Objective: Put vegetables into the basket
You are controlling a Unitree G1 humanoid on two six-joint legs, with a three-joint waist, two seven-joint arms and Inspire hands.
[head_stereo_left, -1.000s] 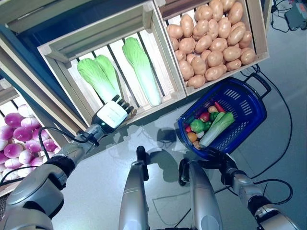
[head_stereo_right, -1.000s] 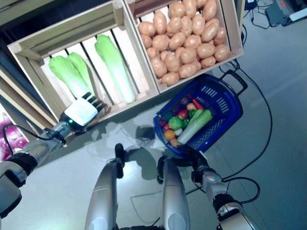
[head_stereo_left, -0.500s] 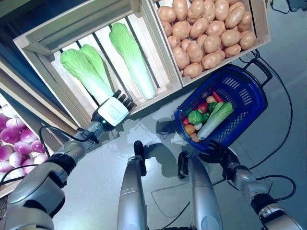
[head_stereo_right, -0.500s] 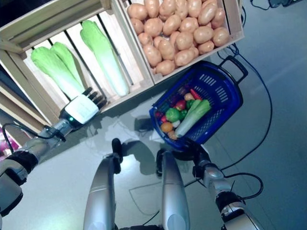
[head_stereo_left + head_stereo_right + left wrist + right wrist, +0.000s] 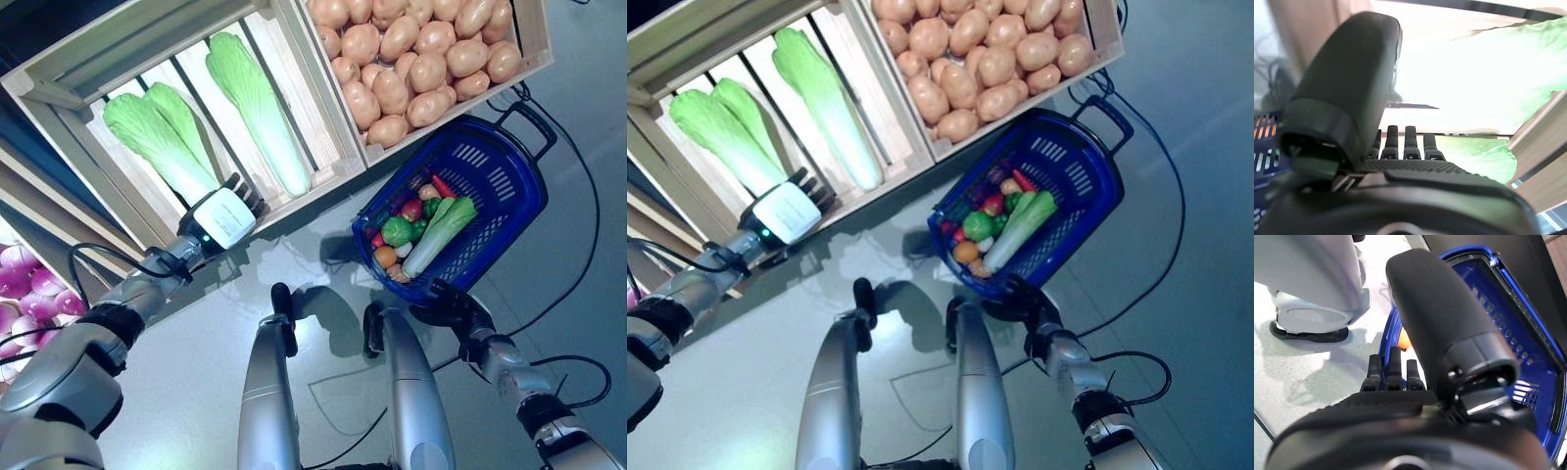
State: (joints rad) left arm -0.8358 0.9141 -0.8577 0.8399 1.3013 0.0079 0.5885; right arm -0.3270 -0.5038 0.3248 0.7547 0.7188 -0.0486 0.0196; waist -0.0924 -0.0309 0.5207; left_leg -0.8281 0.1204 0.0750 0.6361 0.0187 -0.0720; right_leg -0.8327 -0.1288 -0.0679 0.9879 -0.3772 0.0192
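Observation:
Two napa cabbages (image 5: 157, 137) and a third (image 5: 250, 108) lie in a slatted wooden crate (image 5: 323, 181). My left hand (image 5: 223, 213) is at the crate's front board just below the pair, open, fingers (image 5: 1410, 142) straight toward a cabbage (image 5: 1484, 156), holding nothing. The blue basket (image 5: 529, 186) holds a cabbage (image 5: 441, 233), a green pepper (image 5: 397, 231) and small red and orange vegetables. My right hand (image 5: 446, 302) is at the basket's near rim; its fingers (image 5: 1391, 372) look straight beside the blue rim (image 5: 1528, 367).
A crate of potatoes (image 5: 411, 59) stands right of the cabbage crate, above the basket. Purple round vegetables (image 5: 29, 284) fill a bin at the far left. The basket's far black handle (image 5: 529, 122) sticks out toward the potato crate.
The whole view has shifted, so the camera moved. My left hand stays at the crate's front board, a little closer to the cabbage pair. The right hand remains at the basket.

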